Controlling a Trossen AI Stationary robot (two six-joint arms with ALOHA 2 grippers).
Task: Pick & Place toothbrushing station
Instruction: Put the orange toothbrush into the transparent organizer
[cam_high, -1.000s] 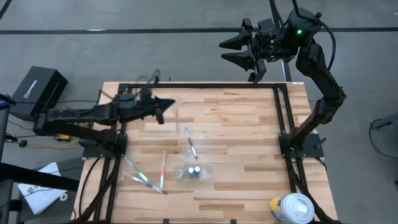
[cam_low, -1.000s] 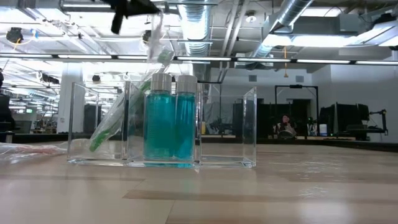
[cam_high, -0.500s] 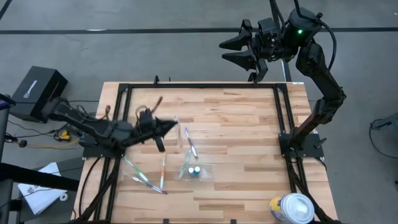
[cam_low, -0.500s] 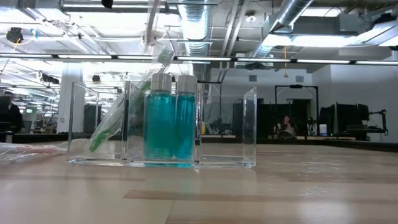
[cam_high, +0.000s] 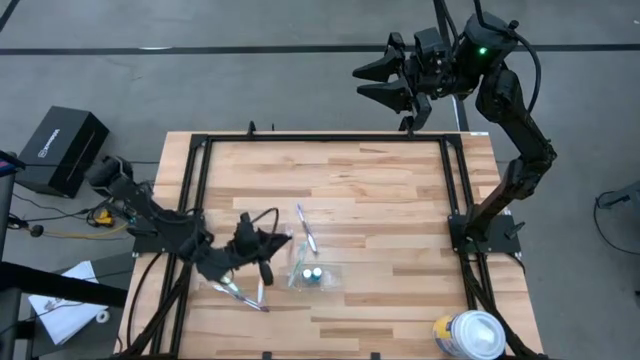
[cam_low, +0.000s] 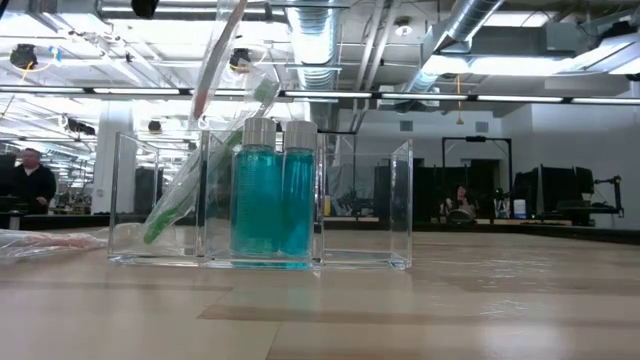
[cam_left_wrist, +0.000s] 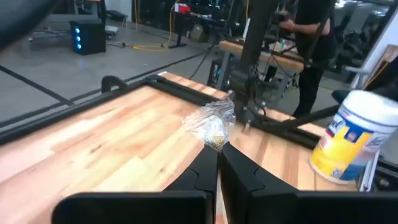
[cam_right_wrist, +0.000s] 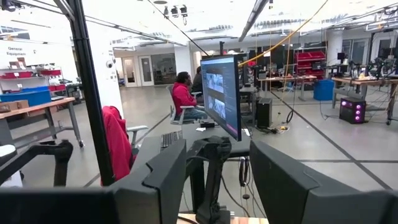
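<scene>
The jaws of the left gripper (cam_left_wrist: 217, 163) were pressed together on the crinkled clear wrapper of a toothbrush (cam_left_wrist: 212, 124), which stuck out just past the tips. From table height this held toothbrush (cam_low: 215, 60) hung tilted above the clear holder (cam_low: 365, 205), its lower end just over the holder's left compartment. Seen from above, the left gripper (cam_high: 280, 240) was well above the left-middle part of the worktop (cam_high: 390, 190), just beside the holder (cam_high: 328, 282).

The holder stood upright on the worktop. Two small teal bottles (cam_low: 272, 195) with silver caps stood side by side in its middle compartment, and a wrapped green toothbrush (cam_low: 185, 195) leaned in its left one. Another wrapped toothbrush (cam_high: 306, 230) lay flat on the boards just beyond the holder. More toothbrushes (cam_high: 228, 288) lay near the worktop's left edge, partly under the left arm.

A round white-lidded canister (cam_high: 470, 335) stood at the near-right corner, well apart from the rest.

The right gripper (cam_high: 357, 82) hung raised beyond the far edge of the worktop, its jaws standing apart and holding nothing. Beyond it, in the room, a person in a red top (cam_right_wrist: 183, 93) sat at a desk.
</scene>
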